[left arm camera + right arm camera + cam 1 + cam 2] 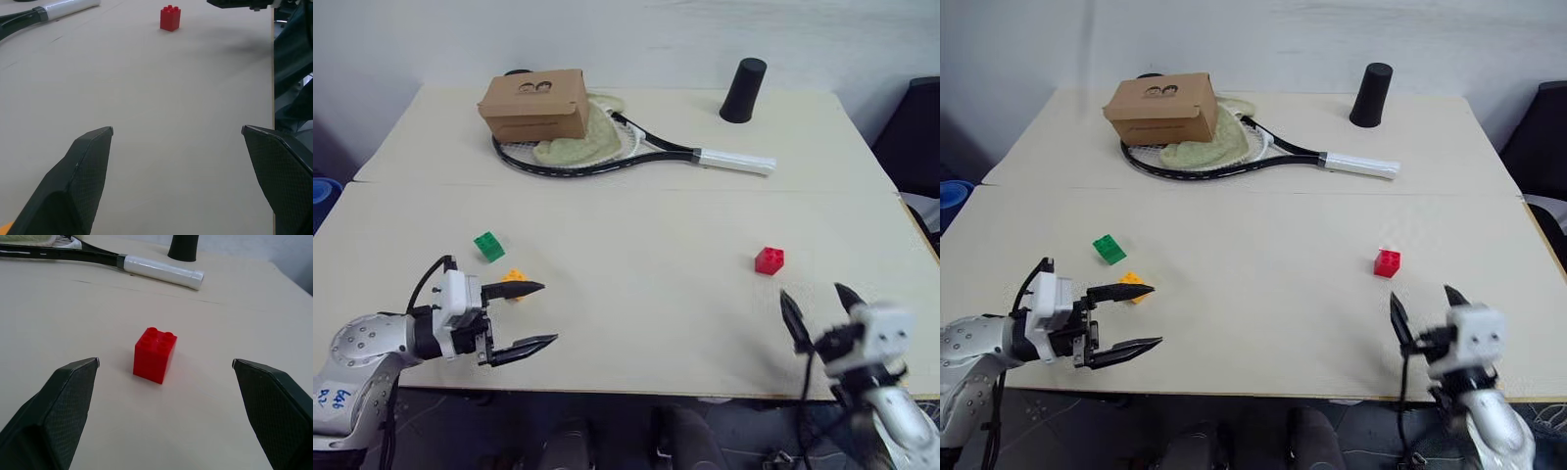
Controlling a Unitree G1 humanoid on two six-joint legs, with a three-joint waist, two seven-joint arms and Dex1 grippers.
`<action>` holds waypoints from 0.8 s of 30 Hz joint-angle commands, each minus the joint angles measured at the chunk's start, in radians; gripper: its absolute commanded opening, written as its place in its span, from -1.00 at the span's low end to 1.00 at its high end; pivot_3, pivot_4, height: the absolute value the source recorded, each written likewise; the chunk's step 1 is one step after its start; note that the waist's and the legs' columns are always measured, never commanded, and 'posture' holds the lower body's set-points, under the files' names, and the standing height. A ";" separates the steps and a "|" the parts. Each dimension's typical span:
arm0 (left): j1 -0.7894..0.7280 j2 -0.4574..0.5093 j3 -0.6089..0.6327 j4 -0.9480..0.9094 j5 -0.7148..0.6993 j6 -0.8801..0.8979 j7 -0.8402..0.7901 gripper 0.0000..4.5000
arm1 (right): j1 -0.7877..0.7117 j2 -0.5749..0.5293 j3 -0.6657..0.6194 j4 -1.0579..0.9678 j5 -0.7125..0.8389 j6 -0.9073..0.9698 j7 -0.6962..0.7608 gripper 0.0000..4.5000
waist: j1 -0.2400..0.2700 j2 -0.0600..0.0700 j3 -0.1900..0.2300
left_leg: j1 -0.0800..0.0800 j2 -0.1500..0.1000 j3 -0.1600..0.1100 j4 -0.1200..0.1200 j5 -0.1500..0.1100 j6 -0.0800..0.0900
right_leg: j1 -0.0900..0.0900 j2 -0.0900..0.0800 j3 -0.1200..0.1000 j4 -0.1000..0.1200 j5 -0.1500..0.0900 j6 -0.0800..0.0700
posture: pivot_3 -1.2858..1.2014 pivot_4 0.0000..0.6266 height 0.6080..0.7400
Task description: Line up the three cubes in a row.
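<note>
1. A tennis racket (607, 157) lies across the far half of the table (646, 225), its white-wrapped handle (736, 162) pointing toward the robot's right.
2. A pale green cloth (585, 137) lies over the racket's strung head, and a brown cardboard box (534, 105) sits on the cloth's left part. The box is closed, so its contents cannot be told.
3. A black tapered cup-like object (743, 90) stands upright near the table's far edge, well apart from the racket handle.
4. Nothing lies on the open table between the 3 bricks; the racket, cloth, box and black object all lie well beyond them.
5. The red cube (154, 355) is a studded brick with 4 studs on top, standing alone on the right half of the table.
6. The green cube (489, 246) sits tilted on the left half, well apart from the red one.
7. The orange-yellow cube (515, 283) lies near the green one, toward the robot, just beside the upper finger of the left gripper (534, 315) and partly hidden by it.
8. The left gripper hovers over the near left edge, pointing right, jaws spread wide and empty.
9. The right gripper (820, 313) is at the near right edge, jaws released wide and holding nothing. In the right wrist view the red cube lies ahead of its fingers (58, 406), roughly centred between them.
</note>
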 commanded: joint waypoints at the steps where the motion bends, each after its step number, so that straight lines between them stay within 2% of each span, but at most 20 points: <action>1: -0.029 -0.009 -0.012 -0.009 0.009 -0.013 0.000 0.96 | -0.128 0.006 0.030 0.033 -0.038 0.102 -0.081 1.00 | -0.001 0.000 0.000 | 0.000 0.000 0.000 0.000 0.000 0.000 | 0.000 0.000 0.000 0.000 0.000 0.000 | 0.03 -0.52 1.00; 5: -0.042 -0.015 -0.017 -0.007 0.018 -0.016 0.004 0.96 | -0.281 0.014 0.060 0.122 -0.087 0.161 -0.139 1.00 | -0.003 0.000 0.000 | 0.000 -0.001 0.001 0.001 0.000 0.001 | 0.001 0.000 0.000 0.000 0.001 0.001 | 0.03 -0.52 1.00; 9: -0.030 -0.020 -0.010 -0.023 0.022 -0.014 0.016 0.96 | -0.367 0.034 0.055 0.182 -0.106 0.215 -0.190 1.00 | -0.004 0.000 0.000 | 0.000 -0.001 0.001 0.001 0.001 0.001 | 0.000 0.000 0.000 0.001 0.001 0.001 | 0.03 -0.52 1.00; 12: -0.012 -0.025 0.000 -0.044 0.021 -0.011 0.030 1.00 | -0.385 0.046 0.049 0.192 -0.088 0.273 -0.195 0.73 | -0.004 0.000 0.000 | 0.000 -0.001 0.001 0.001 0.001 0.002 | 0.000 0.000 0.000 0.001 0.001 0.001 | 0.03 -0.52 1.00; 19: -0.011 -0.023 0.004 -0.049 0.020 -0.015 0.048 1.00 | -0.412 0.068 0.025 0.191 -0.055 0.337 -0.198 -0.31 | -0.005 0.000 0.000 | 0.000 -0.001 0.001 0.001 0.000 0.003 | 0.000 0.000 0.000 0.001 0.001 0.002 | 0.03 -0.52 1.00; 22: -0.019 -0.023 0.004 -0.045 0.019 -0.015 0.052 1.00 | -0.435 0.057 0.003 0.179 0.026 0.319 -0.104 -0.35 | -0.006 0.000 0.000 | 0.000 -0.001 0.001 0.001 0.000 0.003 | 0.000 0.000 0.000 0.001 0.001 0.002 | 0.03 -0.52 1.00; 24: -0.022 -0.021 0.005 -0.045 0.016 -0.011 0.052 1.00 | -0.439 -0.048 0.041 0.148 0.120 0.279 0.151 -0.35 | -0.006 0.000 0.000 | 0.000 -0.001 0.001 0.001 -0.001 0.004 | 0.000 0.000 0.000 0.001 0.001 0.002 | 0.03 -0.52 1.00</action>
